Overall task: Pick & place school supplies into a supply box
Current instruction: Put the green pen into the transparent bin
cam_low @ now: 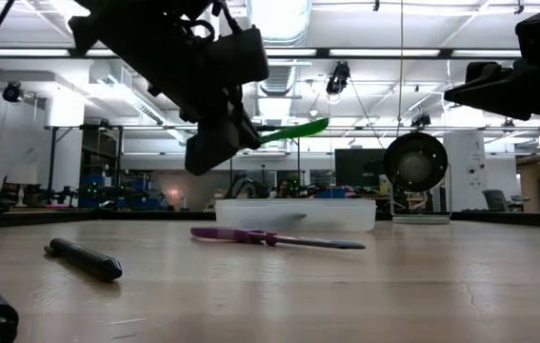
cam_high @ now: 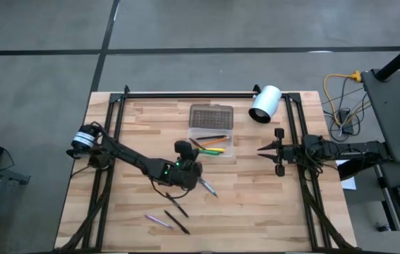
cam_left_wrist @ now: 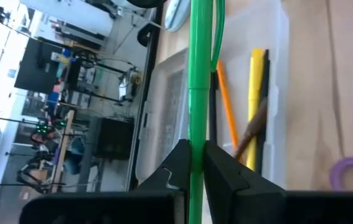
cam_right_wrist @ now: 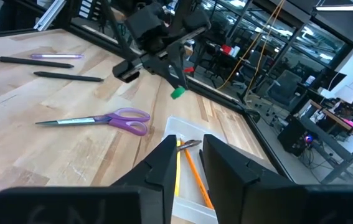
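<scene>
A light wooden slatted table [cam_high: 256, 212] fills the overhead view, with black metal rails along its left, right and far edges. Near the far middle sits the small clear plastic supply box [cam_high: 211, 142], its dotted grey lid [cam_high: 211, 115] hinged open and lying flat behind it. Inside the box lie a yellow pen [cam_left_wrist: 254, 99], an orange pencil [cam_left_wrist: 226, 102] and some darker pens.

The left gripper [cam_high: 188, 168] hovers above the table just in front of the box's near left corner. Its two dark fingers [cam_left_wrist: 177, 163] are pinched tight on a thin bright green pen [cam_left_wrist: 199, 68], which points over the box's open tray. In the low view the pen's green end [cam_low: 293, 130] sticks out above the box, clear of its rim.

The small purple-handled scissors [cam_right_wrist: 104, 121] lie flat on the table just beside the left gripper, on its right. Closer to the near edge lie a black pen [cam_high: 177, 205], another black pen [cam_high: 178, 223] and a pale purple pen [cam_high: 157, 221], with open wood all around them.

The right gripper [cam_high: 264, 149] waits at the table's right side, well apart from the box, fingers [cam_right_wrist: 157, 163] parted a little and holding nothing. A white cylinder [cam_high: 264, 104] lies near the far right corner.

No writing or labels can be read.
</scene>
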